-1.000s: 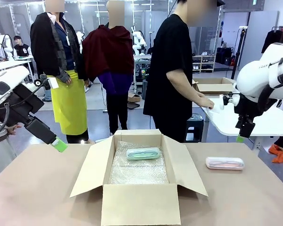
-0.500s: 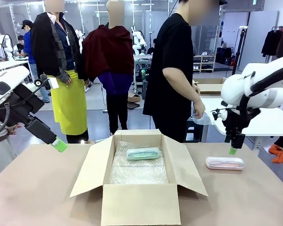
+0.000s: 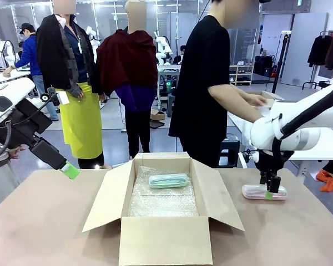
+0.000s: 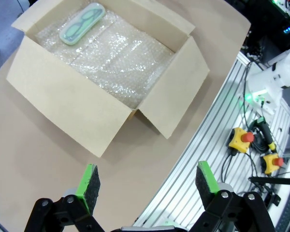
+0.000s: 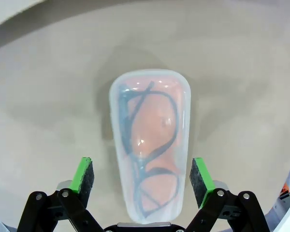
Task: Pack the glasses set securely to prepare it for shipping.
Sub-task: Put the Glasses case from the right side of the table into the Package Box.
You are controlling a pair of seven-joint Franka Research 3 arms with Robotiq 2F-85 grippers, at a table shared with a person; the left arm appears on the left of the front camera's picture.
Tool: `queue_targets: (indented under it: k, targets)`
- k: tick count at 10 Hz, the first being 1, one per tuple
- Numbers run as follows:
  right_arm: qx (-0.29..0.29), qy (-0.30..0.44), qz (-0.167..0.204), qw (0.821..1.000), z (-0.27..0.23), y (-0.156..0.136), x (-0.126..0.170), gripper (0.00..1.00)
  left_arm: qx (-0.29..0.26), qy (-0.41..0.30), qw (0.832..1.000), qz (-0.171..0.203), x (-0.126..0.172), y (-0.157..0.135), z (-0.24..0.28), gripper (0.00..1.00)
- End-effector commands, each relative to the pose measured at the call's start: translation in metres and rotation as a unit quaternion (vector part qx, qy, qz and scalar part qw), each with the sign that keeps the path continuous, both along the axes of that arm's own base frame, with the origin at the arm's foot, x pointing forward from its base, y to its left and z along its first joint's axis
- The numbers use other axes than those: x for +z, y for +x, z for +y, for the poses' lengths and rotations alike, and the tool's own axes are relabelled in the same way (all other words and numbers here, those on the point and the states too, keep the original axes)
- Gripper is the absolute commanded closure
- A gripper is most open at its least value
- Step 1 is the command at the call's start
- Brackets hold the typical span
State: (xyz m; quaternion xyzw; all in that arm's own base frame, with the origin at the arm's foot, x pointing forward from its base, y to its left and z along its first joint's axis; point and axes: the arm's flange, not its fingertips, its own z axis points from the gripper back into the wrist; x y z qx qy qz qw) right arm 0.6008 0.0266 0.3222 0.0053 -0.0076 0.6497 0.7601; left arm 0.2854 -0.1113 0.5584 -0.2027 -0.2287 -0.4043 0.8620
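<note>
On the worktop (image 3: 44, 221) stands an open cardboard box (image 3: 161, 241) lined with bubble wrap (image 3: 164, 202), with the mint-green case (image 3: 169, 180) lying at its far end. The pink case (image 5: 150, 145) lies on the worktop right of the box, between the widely spread pads of the right end effector (image 5: 141, 176), which stand clear of it. The left end effector (image 4: 147, 181) hangs wide open and empty left of the box.

The right gripper (image 5: 142, 171) hangs straight above one glasses case (image 5: 150, 145) on the table (image 3: 299, 233), a finger either side of it — the cardboard box (image 3: 161, 241) sits to its left. Ahead of the left gripper (image 4: 146, 176), inside that box, the other glasses case (image 4: 82, 23) lies on bubble wrap (image 4: 121, 58).
</note>
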Motion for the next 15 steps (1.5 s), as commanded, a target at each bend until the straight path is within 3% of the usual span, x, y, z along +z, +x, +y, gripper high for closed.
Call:
queue_targets:
  k: [1, 4, 11, 13, 15]
  targets:
    - [-0.020, -0.015, -0.014, 1.000, 0.004, 0.007, -0.012, 0.00, -0.001, 0.001, 1.000, 0.000, 0.000, -0.001, 0.001, 0.00]
    - [-0.022, -0.011, -0.008, 1.000, 0.004, 0.006, -0.024, 0.00, -0.001, 0.001, 1.000, 0.000, 0.000, -0.001, 0.001, 0.00]
    - [-0.029, -0.009, -0.001, 1.000, 0.008, 0.004, 0.007, 0.69, -0.001, 0.001, 1.000, 0.000, 0.000, -0.001, 0.001, 0.00]
    - [-0.039, 0.022, 0.020, 0.999, 0.008, 0.001, 0.042, 0.69, -0.001, 0.001, 1.000, 0.000, 0.000, -0.001, 0.001, 0.00]
    - [-0.085, -0.018, 0.013, 0.996, 0.027, 0.000, 0.114, 0.69, -0.001, 0.001, 1.000, 0.000, 0.000, -0.001, 0.001, 0.00]
